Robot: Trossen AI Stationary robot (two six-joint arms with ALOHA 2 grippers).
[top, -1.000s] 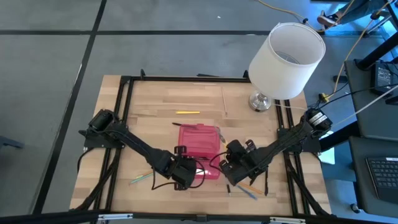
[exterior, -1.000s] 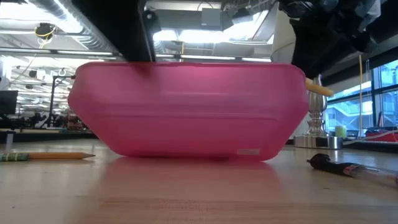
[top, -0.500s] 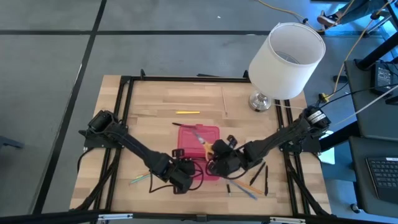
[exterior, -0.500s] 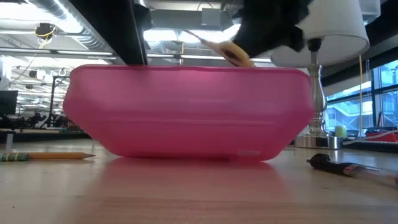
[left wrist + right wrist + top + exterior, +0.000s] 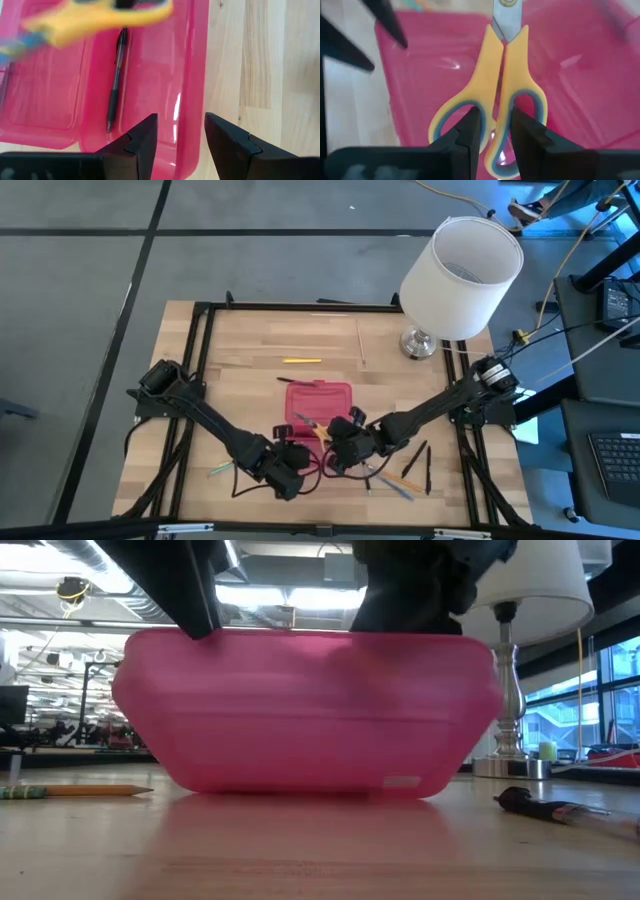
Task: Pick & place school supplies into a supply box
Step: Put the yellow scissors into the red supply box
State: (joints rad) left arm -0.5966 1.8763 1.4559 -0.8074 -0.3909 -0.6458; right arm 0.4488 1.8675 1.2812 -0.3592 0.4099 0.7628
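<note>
The red-pink supply box (image 5: 318, 405) lies open on the table, with a black pen (image 5: 115, 80) inside it. My left gripper (image 5: 297, 452) is at the box's near left part, its fingers astride a wall of the box. My right gripper (image 5: 325, 436) hangs over the box, shut on the yellow-handled scissors (image 5: 495, 95). The scissors (image 5: 312, 426) point their blades away from it. In the low view the box (image 5: 310, 710) fills the middle and both arms come down behind its rim. My left gripper has one finger (image 5: 142, 142) inside the box and one (image 5: 227, 145) outside, with the box's wall (image 5: 192, 115) between them. It comes slanting down from the near left. The box's bottom rests on the table. My right gripper pinches the scissors' two yellow handles (image 5: 500, 107) between its fingers, where the loops meet. It slants down from the table's right. The shut scissors are clear of the box floor, blades (image 5: 506, 15) pointing on past the fingertips.
A white lamp (image 5: 460, 265) stands at the far right. A yellow pencil (image 5: 301, 361) lies beyond the box. Green pencils (image 5: 225, 469) lie near left, and pens (image 5: 415, 463) lie to the right of the box. In the low view a pencil (image 5: 75, 791) and a pen (image 5: 560, 810) flank the box.
My right gripper has carried the scissors from the box's right edge toward the table's left, over the box. It has sunk a little and rolled its wrist. My left gripper has shifted slightly toward the near edge, still astride the box wall.
</note>
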